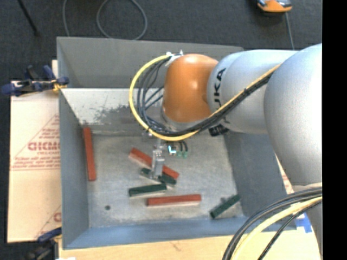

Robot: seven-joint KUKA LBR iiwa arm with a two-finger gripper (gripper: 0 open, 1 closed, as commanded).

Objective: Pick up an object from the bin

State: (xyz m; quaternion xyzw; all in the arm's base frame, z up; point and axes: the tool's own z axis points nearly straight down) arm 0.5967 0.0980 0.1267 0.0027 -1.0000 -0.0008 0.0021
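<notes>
While pincer (158, 169) hangs in bin (73, 161), state unclear, red sticks (173, 200), green sticks (147, 190) surround.

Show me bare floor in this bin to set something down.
Bare floor: between the long red bar by the left wall and the middle heap of red and green bars, and right of that heap, above the dark green bar. Crowded under the gripper.

Black letters "KA" (219, 83) are printed on the white arm (255, 99), just beside its orange cover (187, 88). The letters are turned on their side. Whatever is printed before them is hidden and cannot be read.
</notes>
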